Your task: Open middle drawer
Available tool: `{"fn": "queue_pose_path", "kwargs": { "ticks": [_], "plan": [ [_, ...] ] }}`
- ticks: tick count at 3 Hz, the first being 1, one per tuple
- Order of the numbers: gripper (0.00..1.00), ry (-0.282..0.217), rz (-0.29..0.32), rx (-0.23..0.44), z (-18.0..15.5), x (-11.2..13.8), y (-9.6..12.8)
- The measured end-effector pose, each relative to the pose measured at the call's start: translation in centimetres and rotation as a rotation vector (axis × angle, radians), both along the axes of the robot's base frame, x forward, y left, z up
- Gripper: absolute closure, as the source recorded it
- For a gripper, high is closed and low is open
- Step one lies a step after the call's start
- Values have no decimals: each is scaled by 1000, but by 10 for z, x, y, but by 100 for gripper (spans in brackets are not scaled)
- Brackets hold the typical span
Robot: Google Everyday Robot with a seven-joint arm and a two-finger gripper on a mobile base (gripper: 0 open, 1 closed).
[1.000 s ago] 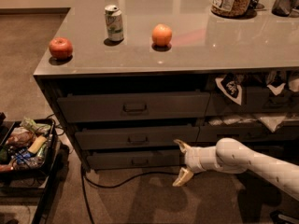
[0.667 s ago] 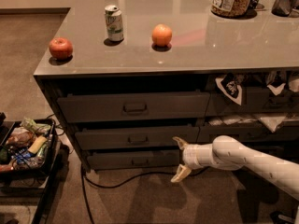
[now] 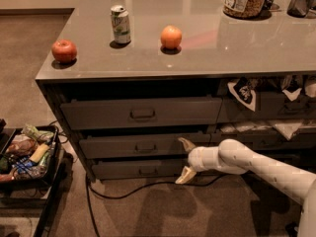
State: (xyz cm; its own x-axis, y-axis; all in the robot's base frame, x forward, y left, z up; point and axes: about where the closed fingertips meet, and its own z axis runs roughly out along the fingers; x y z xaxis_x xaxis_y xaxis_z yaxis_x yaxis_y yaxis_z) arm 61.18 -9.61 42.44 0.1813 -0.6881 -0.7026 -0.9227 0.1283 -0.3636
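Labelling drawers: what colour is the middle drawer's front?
Middle drawer: dark grey, camera view; hand by its right end.

Glossy countertop [image 3: 207, 53] above the matt middle drawer [image 3: 113, 146], with the smooth plastic claw [image 3: 183, 160] just before it.

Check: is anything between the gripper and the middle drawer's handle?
Nothing visible. The gripper is open in front of the right part of the middle drawer. Only bare drawer face lies between it and the handle.
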Motion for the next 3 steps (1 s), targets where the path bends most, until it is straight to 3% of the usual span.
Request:
{"fn": "queue_pose_path", "kwargs": {
  "ticks": [1, 2, 3],
  "plan": [
    [0, -84, 3, -4, 7, 12, 8],
    [0, -127, 26, -19, 14, 20, 18],
    [0, -117, 56, -23, 11, 26, 30]
  ]
}}
